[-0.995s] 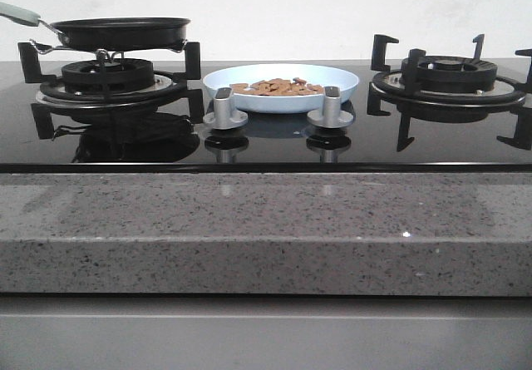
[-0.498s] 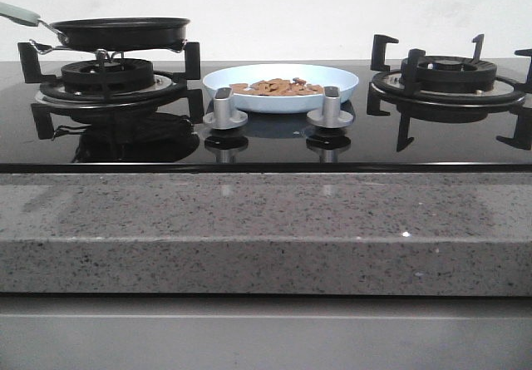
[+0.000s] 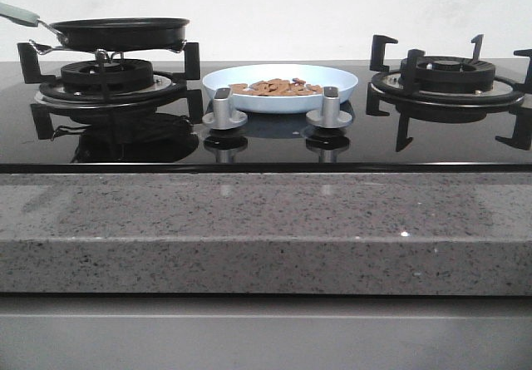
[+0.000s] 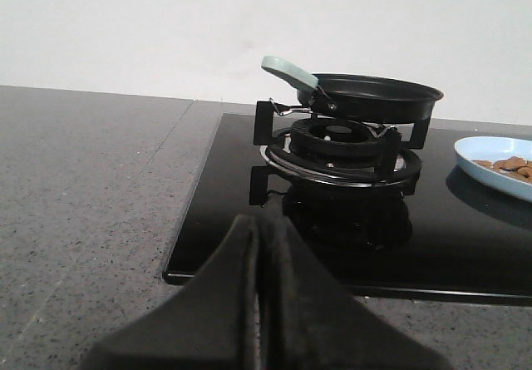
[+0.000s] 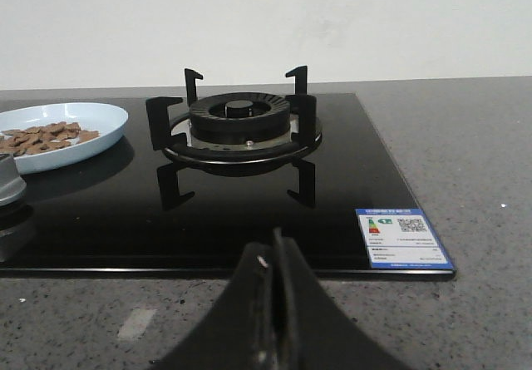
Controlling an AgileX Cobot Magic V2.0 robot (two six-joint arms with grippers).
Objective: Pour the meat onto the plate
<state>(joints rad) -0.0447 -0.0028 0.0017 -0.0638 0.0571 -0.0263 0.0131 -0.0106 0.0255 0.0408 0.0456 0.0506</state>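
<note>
Seemingly the pour is finished: in the front view the meat (image 3: 277, 87) lies heaped in the plate (image 3: 337, 77), which sits on the black glass hob (image 3: 266, 141) between the two burners, just behind the pair of silver knobs (image 3: 224, 109). The frying pan (image 3: 120, 32) rests level on the left burner (image 3: 108, 79), handle pointing away from the plate, so it looks set down rather than mid-tip. Neither arm shows here.

From the left wrist, the left claw (image 4: 258, 245) hangs over the grey counter (image 4: 83, 187) in front of the hob, its fingers pressed together on nothing, well apart from the pan. That reads as a parked pose.

From the right wrist, the right claw (image 5: 273, 258) is likewise closed and empty, near the hob's front edge, facing the bare right burner (image 5: 237, 125); the plate of meat sits beside that burner.
</note>
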